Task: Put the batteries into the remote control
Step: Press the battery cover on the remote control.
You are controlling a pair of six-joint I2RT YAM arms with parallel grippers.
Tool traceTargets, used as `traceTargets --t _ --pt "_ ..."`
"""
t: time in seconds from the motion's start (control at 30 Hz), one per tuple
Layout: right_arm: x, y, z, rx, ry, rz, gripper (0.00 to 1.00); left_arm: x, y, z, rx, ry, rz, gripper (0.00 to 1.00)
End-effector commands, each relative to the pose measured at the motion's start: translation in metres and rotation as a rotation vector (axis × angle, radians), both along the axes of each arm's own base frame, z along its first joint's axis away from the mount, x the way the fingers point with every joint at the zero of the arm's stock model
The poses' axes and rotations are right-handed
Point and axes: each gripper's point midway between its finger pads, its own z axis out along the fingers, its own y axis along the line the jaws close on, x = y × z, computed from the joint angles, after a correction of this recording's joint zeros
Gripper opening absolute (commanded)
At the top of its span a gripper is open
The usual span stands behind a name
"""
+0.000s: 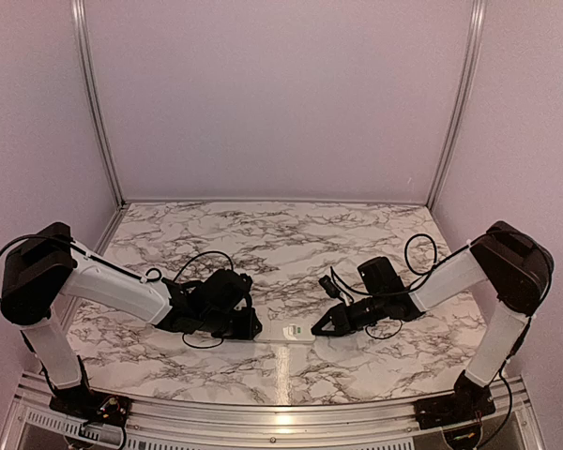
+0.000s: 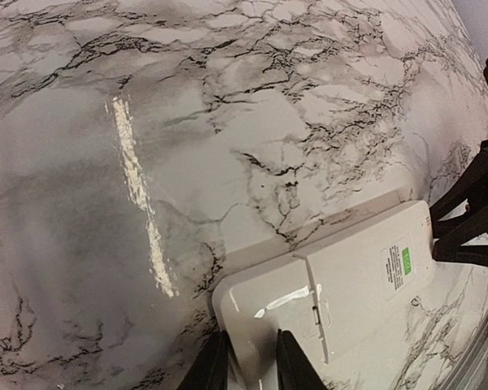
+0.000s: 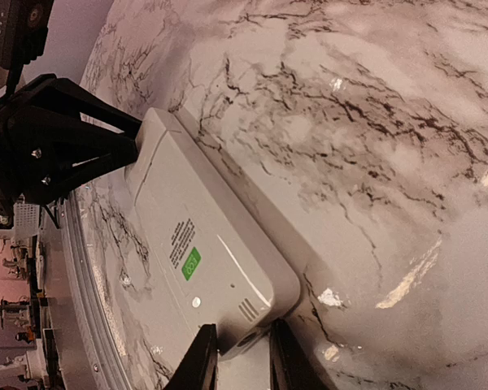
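The remote control (image 1: pixel 292 330) lies on the marble table (image 1: pixel 281 234), near the front edge, in the middle between the two arms. Its plain white back is turned up, and a small green sticker (image 3: pixel 191 263) with a printed label is on this side. In the left wrist view a seam of a cover panel (image 2: pixel 342 309) is seen on the back, and the panel sits flush with the body.

The left gripper (image 1: pixel 257 329) is low at the table and holds the left end of the remote. Its two black fingers (image 2: pixel 212 367) stand only a little apart, and the end of the white body fills the gap between them.

The right gripper (image 1: pixel 316 329) is at the opposite end, also low. Its fingers (image 3: pixel 197 361) are narrow as well, and the corner of the remote with a small round hole is pinched between them.

Both grippers point toward each other along the remote
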Motion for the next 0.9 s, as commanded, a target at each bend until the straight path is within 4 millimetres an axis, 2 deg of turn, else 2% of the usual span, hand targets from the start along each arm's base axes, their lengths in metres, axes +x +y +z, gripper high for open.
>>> traceTargets --t 0.0,0.4,0.7,0.77,0.87 --pt "-0.01 0.006 -0.008 -0.011 0.024 0.035 0.19 -0.02 0.003 -0.028 0.053 0.09 -0.059 0.2" --pt "-0.011 0.015 -0.007 0.012 0.03 0.055 0.08 -0.037 -0.018 -0.038 -0.043 0.17 -0.12 0.15" --pt "-0.006 0.02 -0.005 0.026 0.032 0.054 0.07 -0.047 -0.033 -0.02 -0.131 0.164 -0.186 0.15" --pt "-0.006 0.021 -0.005 0.023 0.032 0.053 0.08 -0.05 -0.033 -0.019 -0.137 0.164 -0.192 0.16" --pt "0.0 0.016 -0.005 0.009 0.024 0.028 0.1 -0.044 -0.022 -0.018 -0.121 0.149 -0.157 0.22"
